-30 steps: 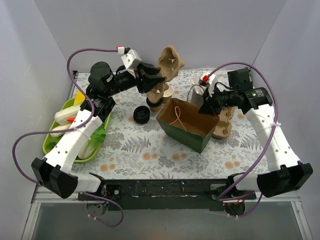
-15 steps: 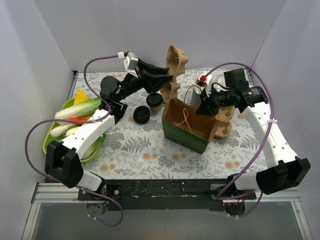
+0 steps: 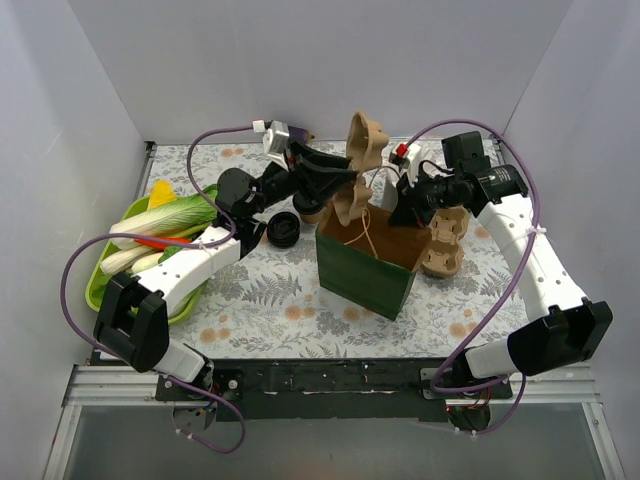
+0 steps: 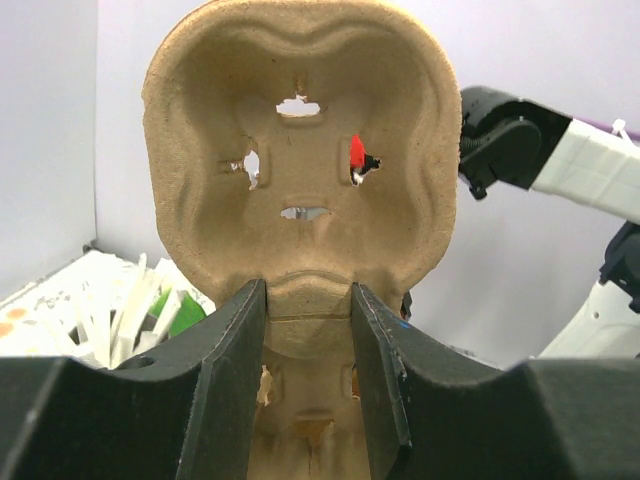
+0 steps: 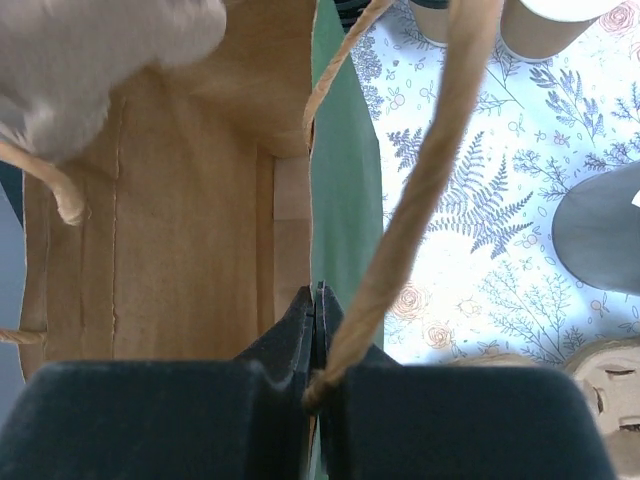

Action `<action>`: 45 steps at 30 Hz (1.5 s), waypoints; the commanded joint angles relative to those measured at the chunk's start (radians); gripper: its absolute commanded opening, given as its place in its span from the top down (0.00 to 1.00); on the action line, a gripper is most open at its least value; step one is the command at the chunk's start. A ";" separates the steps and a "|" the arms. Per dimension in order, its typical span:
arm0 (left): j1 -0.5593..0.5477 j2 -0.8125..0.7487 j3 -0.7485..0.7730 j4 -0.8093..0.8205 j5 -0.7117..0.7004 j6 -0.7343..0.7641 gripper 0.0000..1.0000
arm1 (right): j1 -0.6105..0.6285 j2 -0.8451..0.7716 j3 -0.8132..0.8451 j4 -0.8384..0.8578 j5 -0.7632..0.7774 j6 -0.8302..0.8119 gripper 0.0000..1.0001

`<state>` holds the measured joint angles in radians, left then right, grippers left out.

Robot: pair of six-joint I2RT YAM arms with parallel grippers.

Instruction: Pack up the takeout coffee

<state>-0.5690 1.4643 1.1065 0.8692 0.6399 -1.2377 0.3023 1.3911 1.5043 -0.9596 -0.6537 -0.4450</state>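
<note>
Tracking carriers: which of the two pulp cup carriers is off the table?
The pulp carrier clamped in the left fingers, upright over the green bag; the second carrier rests on the table beside it.

No lettering, label or number can be read anywhere

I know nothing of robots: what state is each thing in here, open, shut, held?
Left tool, shut on cup tray.
Right tool, shut on bag rim.
Bag, open, upright.
Cup tray, on edge, by the bag's mouth.
Lids, stacked on the table.
</note>
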 commanded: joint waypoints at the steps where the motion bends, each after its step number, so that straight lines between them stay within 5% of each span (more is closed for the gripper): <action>1: -0.017 0.002 -0.028 0.001 0.050 0.049 1.00 | -0.002 0.005 0.062 0.005 0.011 0.025 0.91; 5: -0.017 0.005 -0.024 -0.036 0.086 0.092 1.00 | -0.009 0.003 0.115 -0.011 0.092 0.037 0.55; 10: -0.017 -0.013 -0.019 -0.148 0.129 0.168 1.00 | -0.048 0.003 0.192 -0.060 0.104 0.048 0.47; 13: -0.017 -0.027 -0.019 -0.200 0.145 0.208 1.00 | -0.058 -0.013 0.175 -0.053 0.108 0.048 0.48; 20: -0.019 -0.053 0.019 -0.292 0.161 0.296 1.00 | -0.080 -0.008 0.175 -0.011 -0.003 0.054 0.89; 23: -0.025 -0.039 0.065 -0.266 0.129 0.310 1.00 | -0.080 0.031 0.227 -0.018 -0.040 0.057 0.98; 32: -0.040 -0.018 0.200 -0.257 -0.005 0.376 1.00 | -0.078 0.062 0.235 -0.010 -0.077 0.077 0.99; 42: -0.081 0.053 0.277 -0.070 -0.034 0.211 1.00 | -0.104 0.072 0.267 -0.014 -0.005 0.110 0.99; 45: -0.098 0.099 0.312 -0.047 -0.054 0.189 1.00 | -0.153 0.085 0.336 -0.042 -0.004 0.127 0.79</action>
<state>-0.6437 1.5227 1.3579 0.7444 0.6319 -0.9970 0.2054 1.4681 1.7329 -0.9997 -0.6689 -0.3500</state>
